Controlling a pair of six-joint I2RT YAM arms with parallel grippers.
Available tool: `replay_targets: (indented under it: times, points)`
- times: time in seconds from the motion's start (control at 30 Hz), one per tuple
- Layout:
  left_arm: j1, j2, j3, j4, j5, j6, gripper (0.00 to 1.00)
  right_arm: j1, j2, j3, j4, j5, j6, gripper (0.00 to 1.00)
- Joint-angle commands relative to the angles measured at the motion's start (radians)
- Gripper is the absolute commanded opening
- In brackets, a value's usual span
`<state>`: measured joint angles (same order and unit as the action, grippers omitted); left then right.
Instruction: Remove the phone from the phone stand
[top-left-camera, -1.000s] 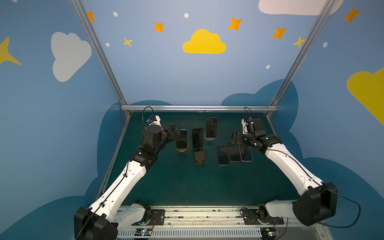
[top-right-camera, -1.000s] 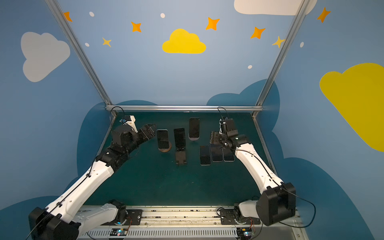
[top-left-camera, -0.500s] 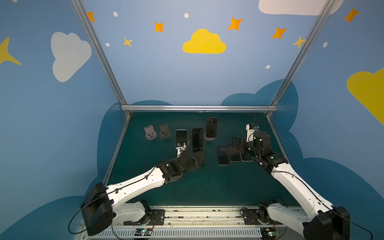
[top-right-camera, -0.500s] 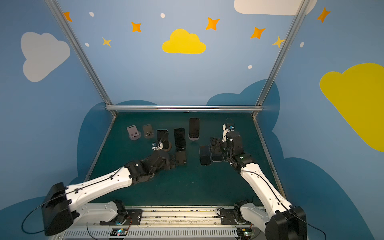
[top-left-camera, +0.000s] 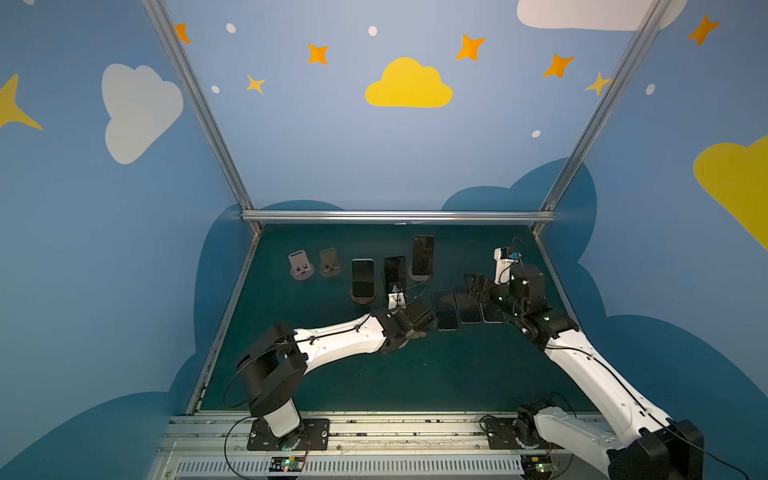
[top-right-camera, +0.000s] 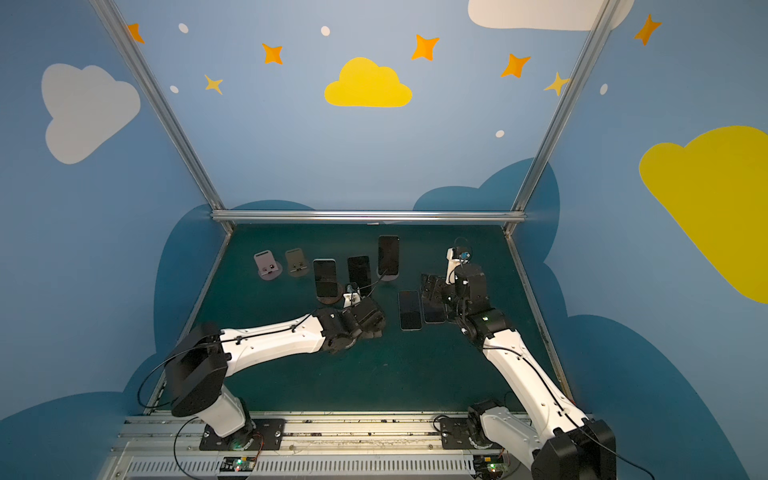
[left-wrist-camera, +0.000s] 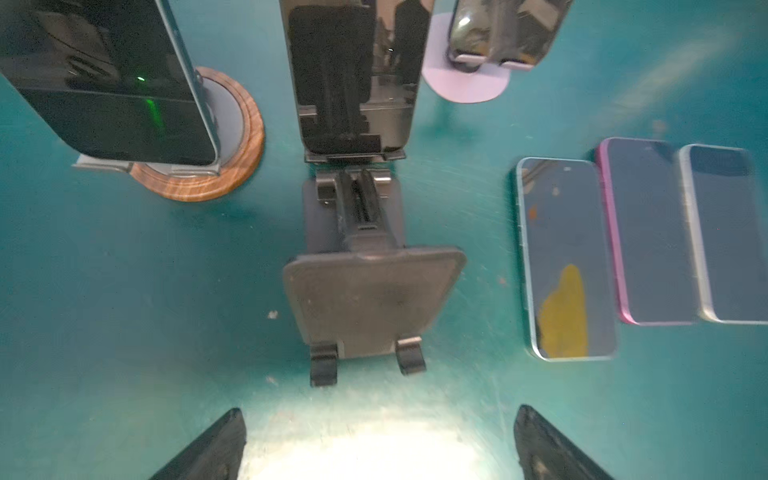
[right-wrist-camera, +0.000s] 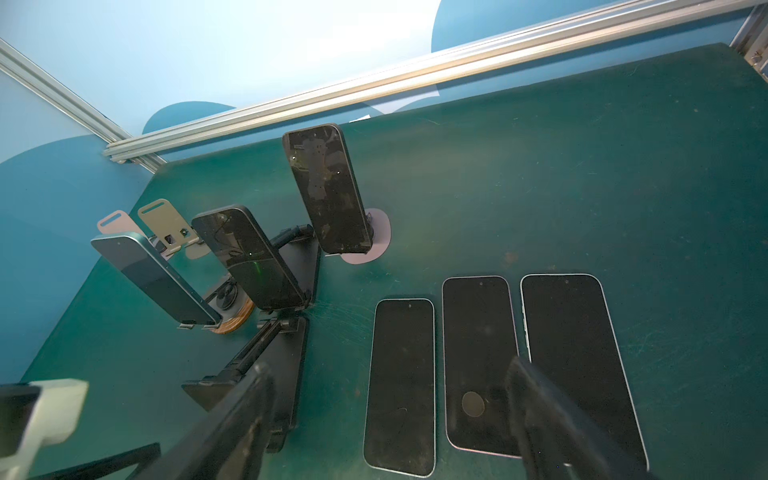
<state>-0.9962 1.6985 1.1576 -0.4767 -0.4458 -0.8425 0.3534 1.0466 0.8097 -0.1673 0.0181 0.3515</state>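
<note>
Your left pincer (left-wrist-camera: 380, 442): spread wide, nothing in it, low over the counter (left-wrist-camera: 124, 291). Its fingers (left-wrist-camera: 216, 449) point at a spare stand (left-wrist-camera: 370, 299), black, carrying no phone; a gap shows between fingers and stand.

Just behind the spare stand, the mid phone (left-wrist-camera: 353, 75) leans back on its black stand (left-wrist-camera: 353, 157). Beside it the left phone (left-wrist-camera: 104, 83) rests on a wood stand (left-wrist-camera: 232, 174). The back phone (top-left-camera: 423, 254) rests on a lilac stand (left-wrist-camera: 465, 85). All three phones are seated and neither pincer touches them.

Two empty stands (top-left-camera: 300, 266) sit far left in both top views.

Your right pincer (top-left-camera: 477, 286): parted, nothing between its tips, hovering above three flat phones (right-wrist-camera: 399, 382). These lie side by side on the counter, right of the stands.
</note>
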Motion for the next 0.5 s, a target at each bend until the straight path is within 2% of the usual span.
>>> replay_targets:
  times: [0.0,0.13,0.47]
  points:
    - [0.000,0.043,0.052,-0.068,-0.086,0.010,1.00,0.004,-0.018,-0.009,0.022,-0.008,-0.006,0.87]
    - [0.011,0.086,0.073,-0.055,-0.110,0.031,1.00,0.003,-0.015,-0.015,0.028,-0.007,-0.007,0.87]
    - [0.082,0.139,0.048,0.071,0.005,0.095,0.99,0.003,0.007,-0.011,0.026,-0.018,-0.009,0.88]
